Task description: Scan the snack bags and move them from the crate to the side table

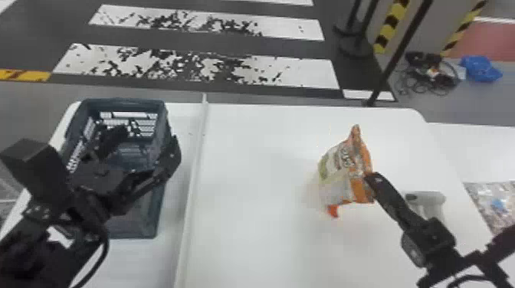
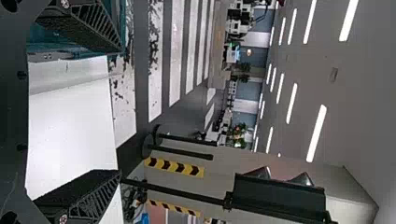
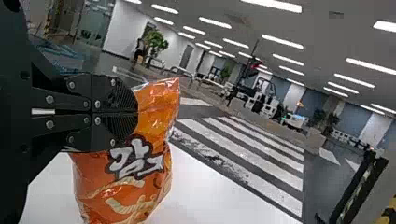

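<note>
My right gripper point(image 1: 371, 178) is shut on the edge of an orange and white snack bag point(image 1: 341, 172), held over the white table. Seen from the right wrist, the gripper point(image 3: 136, 112) pinches the orange snack bag point(image 3: 130, 186), its fingers together. On the left, my left gripper point(image 1: 145, 142) is over the dark blue-grey crate point(image 1: 140, 228), hiding part of its inside. In its own wrist view the left gripper point(image 2: 119, 111) stands open with nothing between its fingers. A light grey hand scanner point(image 1: 435, 200) lies on the table behind the right gripper's arm.
A raised white strip point(image 1: 195, 161) runs along the table just right of the crate. Beyond the table's right edge, a white side table point(image 1: 475, 153) bears a crinkled shiny package point(image 1: 496, 203). A black pole point(image 1: 398, 57) rises behind the table.
</note>
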